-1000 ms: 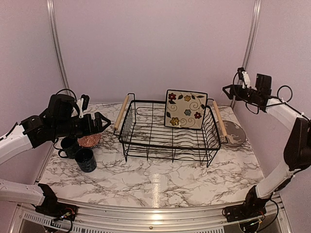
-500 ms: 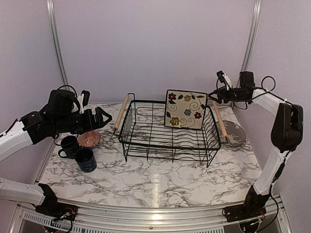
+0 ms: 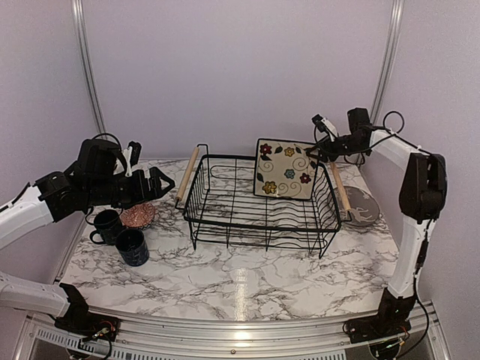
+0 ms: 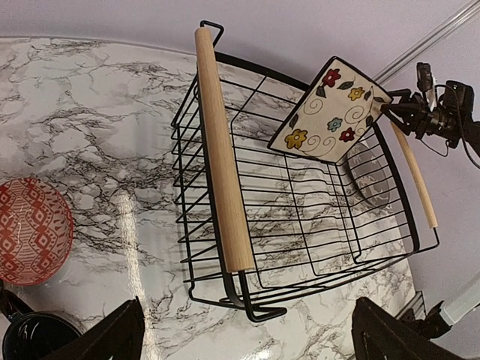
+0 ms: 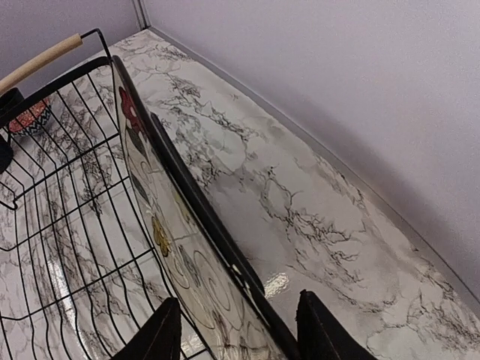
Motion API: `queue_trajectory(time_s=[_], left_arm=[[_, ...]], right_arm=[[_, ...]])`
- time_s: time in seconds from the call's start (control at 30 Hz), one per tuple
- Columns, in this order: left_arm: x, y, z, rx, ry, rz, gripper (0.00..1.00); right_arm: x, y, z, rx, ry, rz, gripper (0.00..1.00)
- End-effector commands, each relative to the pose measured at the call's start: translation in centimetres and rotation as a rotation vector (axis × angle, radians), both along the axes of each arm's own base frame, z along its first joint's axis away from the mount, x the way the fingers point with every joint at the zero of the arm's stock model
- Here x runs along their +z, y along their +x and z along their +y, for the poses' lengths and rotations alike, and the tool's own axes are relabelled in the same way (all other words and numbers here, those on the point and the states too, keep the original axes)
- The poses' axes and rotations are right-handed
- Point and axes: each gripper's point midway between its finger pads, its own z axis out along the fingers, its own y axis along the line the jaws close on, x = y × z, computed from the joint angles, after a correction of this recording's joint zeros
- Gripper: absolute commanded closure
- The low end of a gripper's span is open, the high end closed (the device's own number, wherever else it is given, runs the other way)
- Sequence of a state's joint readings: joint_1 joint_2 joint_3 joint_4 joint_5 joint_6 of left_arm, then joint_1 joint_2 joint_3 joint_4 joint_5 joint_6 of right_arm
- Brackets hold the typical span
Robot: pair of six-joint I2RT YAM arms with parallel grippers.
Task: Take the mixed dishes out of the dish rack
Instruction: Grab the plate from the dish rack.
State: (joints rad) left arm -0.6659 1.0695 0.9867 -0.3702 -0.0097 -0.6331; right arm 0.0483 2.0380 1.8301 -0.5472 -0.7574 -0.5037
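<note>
The black wire dish rack (image 3: 225,225) stands mid-table. The square cream floral plate (image 3: 286,169) leans upright at its far right side. My right gripper (image 3: 313,152) is open at the plate's upper right corner. In the right wrist view the plate's dark rim (image 5: 202,210) runs between the two fingers of my right gripper (image 5: 238,330). My left gripper (image 3: 161,184) is open and empty, held above the table left of the rack. Two dark mugs (image 3: 107,225) (image 3: 133,246), the patterned bowl (image 3: 139,216) and the grey plate (image 3: 361,206) sit on the table.
The rack's wooden handles (image 4: 223,150) (image 3: 338,186) run along its short sides. The mugs and bowl cluster at the left table edge, under my left arm. The bowl's red inside (image 4: 30,229) shows in the left wrist view. A purple back wall stands close behind the rack.
My right arm has swung left and down from the right wall to the floral plate's upper right corner. My left gripper has barely moved.
</note>
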Motion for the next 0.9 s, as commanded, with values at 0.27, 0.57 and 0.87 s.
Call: queue_trajectory(time_s=[0.27,0.57,0.87], left_arm=[[0.4,0.3,-1.3,-0.041,-0.015,0.011,0.01],[0.2,0.3,-1.3,-0.039,-0.018,0.013,0.01],[0.1,0.2,-1.5,-0.045,-0.019,0.017,0.01]], right_arm=[[-2.0,-2.8,3.6,0.143,-0.060,0.062,0.69],[-0.6,-3.6,5.0,0.203,-0.008,0.024,0.65],[-1.7,-2.3,5.5,0.204,-0.012,0.018,0.47]])
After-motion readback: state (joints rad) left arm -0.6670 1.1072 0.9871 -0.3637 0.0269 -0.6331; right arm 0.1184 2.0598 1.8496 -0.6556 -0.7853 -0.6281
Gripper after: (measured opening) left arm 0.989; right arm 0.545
